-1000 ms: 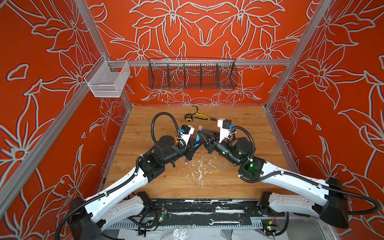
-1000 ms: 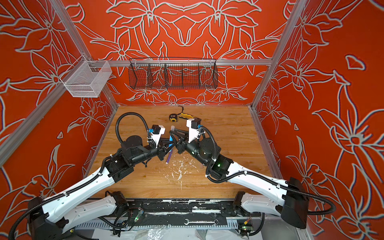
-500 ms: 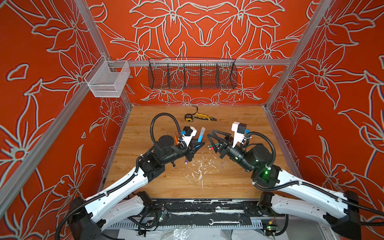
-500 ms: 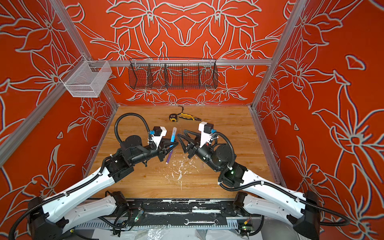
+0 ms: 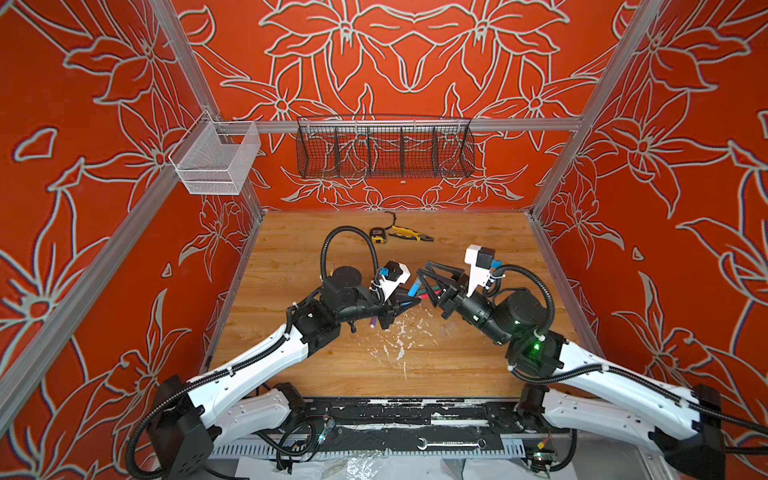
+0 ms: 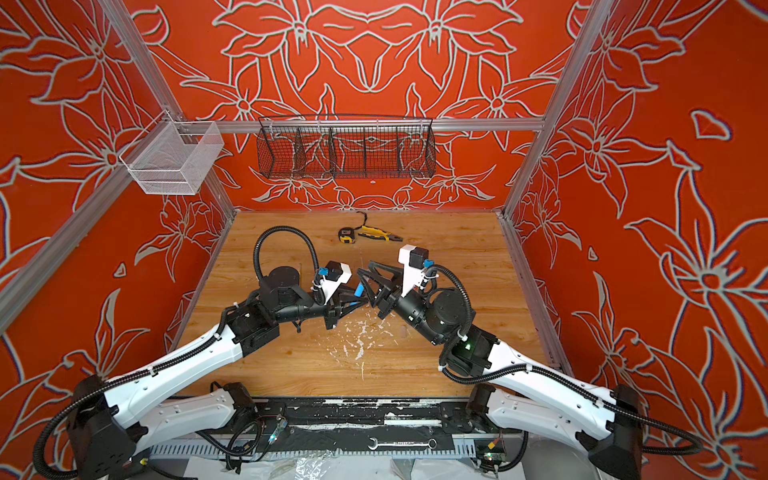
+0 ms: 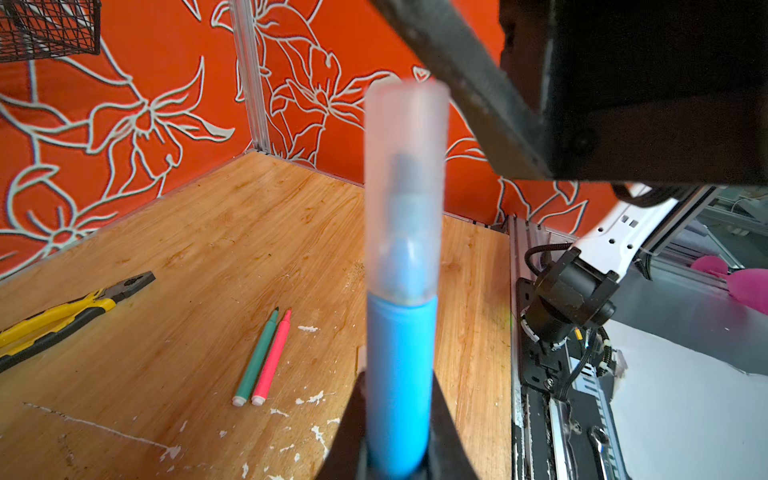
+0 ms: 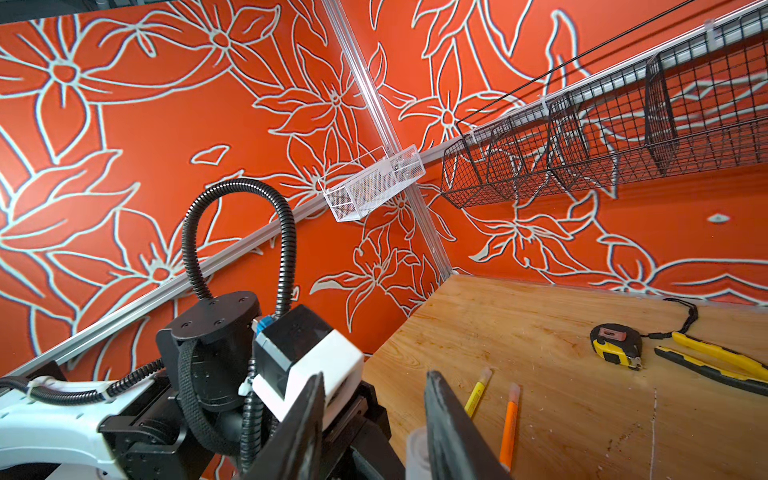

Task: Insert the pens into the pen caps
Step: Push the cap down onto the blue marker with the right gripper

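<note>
My left gripper [image 7: 399, 436] is shut on the blue pen [image 7: 401, 374], which points up and away from it. A clear pen cap [image 7: 405, 187] sits over the pen's tip. Both top views show this pen [image 5: 413, 288] [image 6: 360, 289] held above mid-table in the left gripper [image 5: 405, 301]. My right gripper [image 8: 374, 415] is open and holds nothing, and the capped end [image 8: 417, 453] shows beside one finger. In a top view the right gripper [image 5: 426, 286] faces the left one closely. Green [image 7: 257, 359] and pink-red [image 7: 272, 359] pens lie uncapped side by side. Yellow [image 8: 476, 395] and orange [image 8: 509, 424] pens lie nearby. A purple pen [image 5: 374, 322] peeks from under the left gripper.
Yellow-and-black pliers [image 5: 411, 236] and a tape measure [image 5: 378, 235] lie near the back wall. A black wire basket [image 5: 384, 147] and a white mesh basket [image 5: 216, 160] hang on the walls. White flecks [image 5: 399, 336] mark the wooden floor.
The right gripper let go at the blue pen, opened and drew back to the right, then stayed there with its jaws still open. The left gripper kept its grip and moved right toward the right gripper.
</note>
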Available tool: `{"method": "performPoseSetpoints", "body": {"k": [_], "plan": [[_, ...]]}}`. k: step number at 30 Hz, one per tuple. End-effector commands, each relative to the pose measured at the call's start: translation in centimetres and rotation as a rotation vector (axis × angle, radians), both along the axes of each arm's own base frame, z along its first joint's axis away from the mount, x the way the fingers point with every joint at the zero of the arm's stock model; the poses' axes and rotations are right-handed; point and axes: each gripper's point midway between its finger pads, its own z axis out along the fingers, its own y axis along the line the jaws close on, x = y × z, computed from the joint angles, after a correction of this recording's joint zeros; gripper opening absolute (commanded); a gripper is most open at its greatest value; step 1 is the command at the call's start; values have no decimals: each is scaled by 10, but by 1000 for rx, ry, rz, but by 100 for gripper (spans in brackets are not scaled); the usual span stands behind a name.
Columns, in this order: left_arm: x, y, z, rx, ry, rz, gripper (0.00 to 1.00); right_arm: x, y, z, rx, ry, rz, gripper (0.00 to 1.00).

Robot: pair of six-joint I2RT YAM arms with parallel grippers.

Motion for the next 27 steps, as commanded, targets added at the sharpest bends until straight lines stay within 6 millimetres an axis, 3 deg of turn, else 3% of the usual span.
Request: {"method": "performPoseSetpoints", "body": {"k": [1,7,16,20,27], "plan": [[-5,-4,18,-24,-51,-39,0,7,-2,-4,-30,15,-48,40],[-7,-4,18,-24,-56,-44,0,15,-2,-8,-56,44,-85,38],[-4,-3,20,-26,-60,-23,0,9,15,-8,-51,51,5,19],[-1,-2,22,-39,-61,0,0,2,25,-11,-41,80,75,4],[13,-1,37,-95,-56,75,0,-7,18,-43,-49,178,105,0]]}}
